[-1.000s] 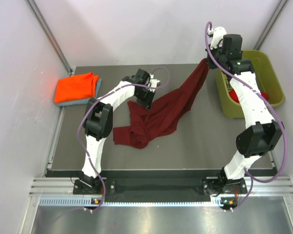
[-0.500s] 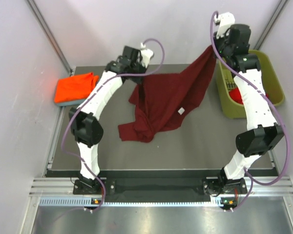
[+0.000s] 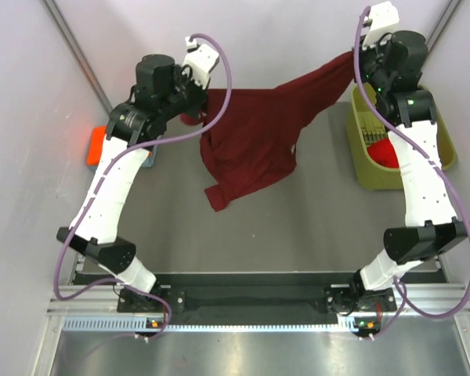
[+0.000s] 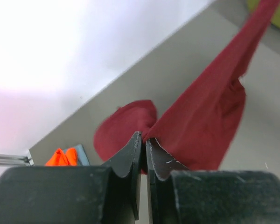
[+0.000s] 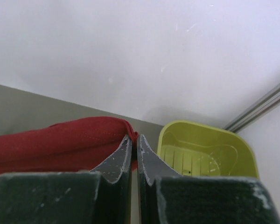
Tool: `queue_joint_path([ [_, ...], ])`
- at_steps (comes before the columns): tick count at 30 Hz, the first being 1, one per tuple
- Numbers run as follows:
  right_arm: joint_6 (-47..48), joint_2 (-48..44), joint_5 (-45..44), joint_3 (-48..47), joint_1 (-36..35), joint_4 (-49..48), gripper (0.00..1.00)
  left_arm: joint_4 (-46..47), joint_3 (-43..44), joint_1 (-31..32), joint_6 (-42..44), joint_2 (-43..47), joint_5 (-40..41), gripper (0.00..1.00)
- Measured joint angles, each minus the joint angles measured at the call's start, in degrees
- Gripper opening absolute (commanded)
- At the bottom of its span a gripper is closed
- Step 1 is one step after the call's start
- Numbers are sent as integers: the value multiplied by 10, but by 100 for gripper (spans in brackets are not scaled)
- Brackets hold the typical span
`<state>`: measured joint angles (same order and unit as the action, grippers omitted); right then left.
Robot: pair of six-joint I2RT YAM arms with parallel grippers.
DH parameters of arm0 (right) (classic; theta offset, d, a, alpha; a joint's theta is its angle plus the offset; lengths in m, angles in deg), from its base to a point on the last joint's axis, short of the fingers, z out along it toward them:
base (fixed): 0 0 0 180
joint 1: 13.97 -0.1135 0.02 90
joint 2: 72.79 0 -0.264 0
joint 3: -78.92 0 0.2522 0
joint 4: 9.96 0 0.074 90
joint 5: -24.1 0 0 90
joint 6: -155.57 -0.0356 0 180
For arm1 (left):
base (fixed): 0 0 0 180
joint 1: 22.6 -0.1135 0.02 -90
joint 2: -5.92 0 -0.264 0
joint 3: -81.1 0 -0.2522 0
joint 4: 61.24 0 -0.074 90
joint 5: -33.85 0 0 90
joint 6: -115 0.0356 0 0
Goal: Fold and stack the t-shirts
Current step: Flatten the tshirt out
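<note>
I hold the maroon shirt (image 3: 258,137) up in the air between my two arms, well above the table (image 3: 321,227). My left gripper (image 4: 143,136) has its jaws pressed almost together, pinching a bunched fold of the soft matte cloth right at the tips. The black fingers (image 4: 126,156) are smooth hard plastic with a few pale scratches, and they taper to blunt points. My right gripper (image 5: 134,137) is clamped the same way on a rolled, stitched edge of the same shirt, and the seam shows as a fine line of thread along the fold.

Between the two pinches the cloth stretches into a taut upper edge. Below that it hangs in loose, rumpled drapes that narrow to a crumpled tail, which hangs low over the dull grey-green tabletop. I cannot tell whether the tail touches it.

The orange shirt (image 3: 95,145) lies folded flat at the far left edge of the table, mostly hidden behind my left arm, with the grey-blue shirt (image 4: 80,151) showing as a thin strip beside it.

To my right stands the bin (image 3: 442,133), glossy olive-green plastic with rounded corners and a ribbed wall. The red shirt (image 3: 385,153) lies in a soft heap inside it.
</note>
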<state>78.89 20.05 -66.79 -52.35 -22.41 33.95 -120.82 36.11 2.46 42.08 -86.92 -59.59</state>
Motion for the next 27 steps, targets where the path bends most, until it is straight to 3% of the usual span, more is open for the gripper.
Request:
queue_joint_path([
  [6, 0, -19, 9, 44, 0, 6, 0, -55, -43, 0, 20, 20, -54, 11],
  [9, 1, -18, 16, 58, 0, 15, 0, -78, -61, -4, 29, -3, -91, 10],
  [13, -1, -11, 30, 64, 0, 23, 0, -68, -158, -26, 30, -37, -139, 10],
  [17, -9, 14, 53, 65, 0, 25, 0, -54, -212, -51, 30, -123, -143, 11],
  [21, -16, 55, 69, 65, -3, 31, 0, -38, -199, -75, 34, -229, -136, 16],
  [27, -15, 93, 70, 65, -17, 42, 0, -30, -103, -99, 35, -336, -92, 24],
])
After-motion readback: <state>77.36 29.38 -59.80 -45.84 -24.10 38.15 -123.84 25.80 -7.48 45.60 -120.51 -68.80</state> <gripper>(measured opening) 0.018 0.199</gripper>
